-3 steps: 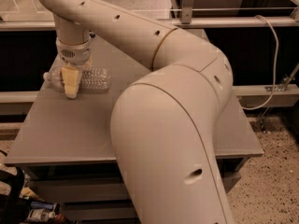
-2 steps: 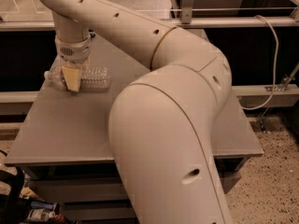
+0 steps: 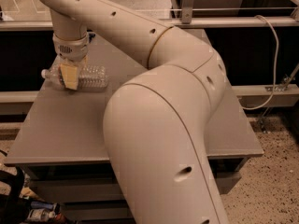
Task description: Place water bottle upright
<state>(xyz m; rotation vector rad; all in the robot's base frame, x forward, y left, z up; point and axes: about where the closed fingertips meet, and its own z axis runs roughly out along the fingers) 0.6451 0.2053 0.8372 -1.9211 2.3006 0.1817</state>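
The water bottle point(image 3: 91, 76) is a clear ribbed plastic bottle. It lies on its side at the far left of the grey table point(image 3: 70, 125), with its white cap point(image 3: 45, 73) pointing left. My gripper point(image 3: 70, 76) hangs straight down from the arm and sits over the bottle's left half, near the neck. Its cream-coloured tip covers part of the bottle. The label band is hidden behind the gripper.
My large cream arm point(image 3: 159, 125) crosses the middle and right of the view and hides much of the table. A metal rail point(image 3: 187, 20) runs behind the table. A cable point(image 3: 275, 55) hangs at the right. Clutter point(image 3: 37, 211) lies on the floor at the lower left.
The gripper has shifted slightly up and away over the bottle. The bottle's cap end seems to have moved a little with it. The bottle still lies on its side.
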